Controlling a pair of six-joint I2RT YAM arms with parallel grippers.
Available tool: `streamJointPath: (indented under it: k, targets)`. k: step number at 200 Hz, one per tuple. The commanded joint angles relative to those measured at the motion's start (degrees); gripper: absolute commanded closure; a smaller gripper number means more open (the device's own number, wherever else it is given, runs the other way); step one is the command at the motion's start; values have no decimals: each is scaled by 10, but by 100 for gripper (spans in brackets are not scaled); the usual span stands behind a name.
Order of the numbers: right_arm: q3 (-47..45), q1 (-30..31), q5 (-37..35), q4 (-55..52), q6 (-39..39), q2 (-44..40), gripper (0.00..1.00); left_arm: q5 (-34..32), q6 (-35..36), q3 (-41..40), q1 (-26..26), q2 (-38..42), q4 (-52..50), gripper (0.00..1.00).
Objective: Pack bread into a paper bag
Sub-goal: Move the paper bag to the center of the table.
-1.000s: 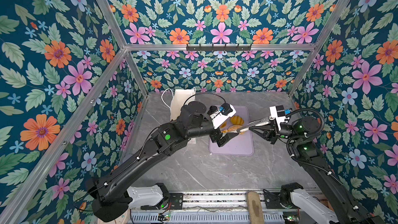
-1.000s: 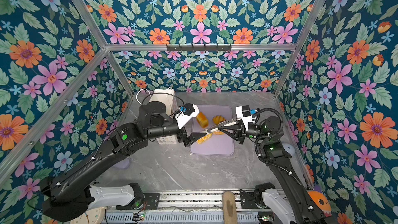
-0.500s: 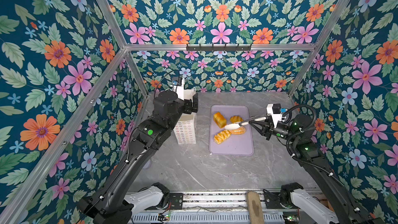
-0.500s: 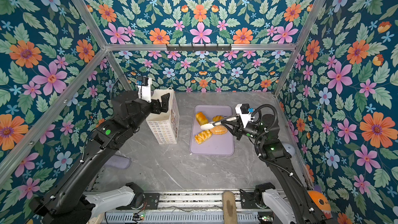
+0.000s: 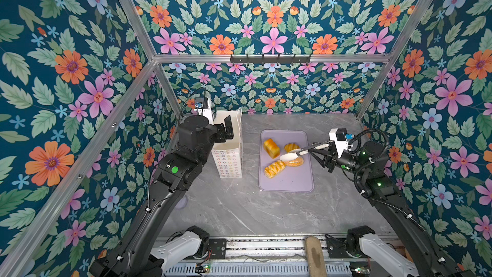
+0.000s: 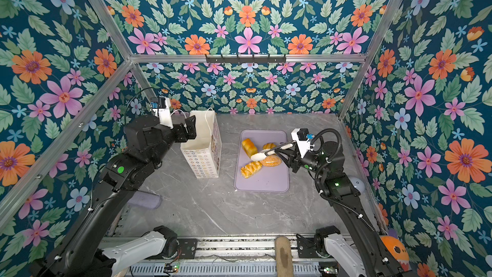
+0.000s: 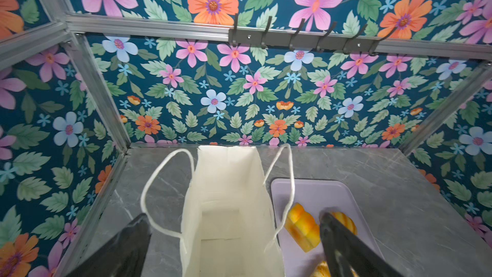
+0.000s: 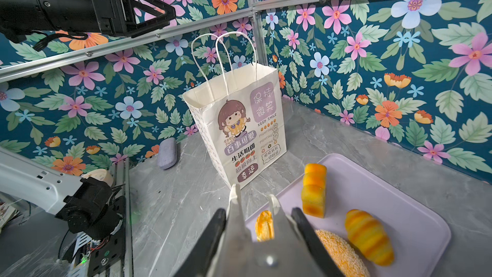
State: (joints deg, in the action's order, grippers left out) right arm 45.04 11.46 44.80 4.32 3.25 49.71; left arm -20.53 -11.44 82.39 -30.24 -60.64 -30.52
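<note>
Jaws, R gripper (image 8: 258, 210): closed on the handle end of the white tongs (image 5: 290, 155). Tong blades are seen slightly apart. Their tips are held over the lilac tray (image 5: 286, 182), above the rear-left edge of the seeded oval roll (image 5: 295, 161) and close to the braided roll (image 5: 274, 169). In the R wrist view the braided roll is seen through the gap betw. the blades. Contact w/ either piece cannot be told.

Jaws, L gripper (image 7: 233, 217): spread wide. They are held above the open mouth of the paper bag (image 5: 229, 161), apart from its rim. In the R wrist view the gripper is seen well above the cord handles.

Bread: all four pieces are found on the tray. The blocky loaf (image 5: 271, 148) and the ridged bun (image 5: 291, 147) are placed toward the rear. The seeded oval roll and braided roll lie just in front of them, the two touching or nearly so.

Paper bag: set upright on the desk (image 5: 239, 209), just beside the tray on the L arm's side. Its mouth is open and its handles are raised. A cartoon girl and printed text are carried on the face toward the tray, ring print on the narrow side.

Misc.: a grey-purple case (image 8: 167, 153) is noted on the desk near the L wall. A hook rail (image 5: 270, 58) is fixed to the rear frame.
</note>
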Motion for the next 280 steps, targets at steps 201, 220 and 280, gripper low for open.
streamJointPath:
  k: [201,220,280]
  targets:
    - [9,0,15,6,-9,7,61,267,-69,-56,210,-126,-59,50]
    - [9,1,19,7,-10,10,61,261,-70,-51,210,-129,-71,59]
    - [13,1,21,10,-10,14,62,257,-79,-68,207,-121,-73,80]
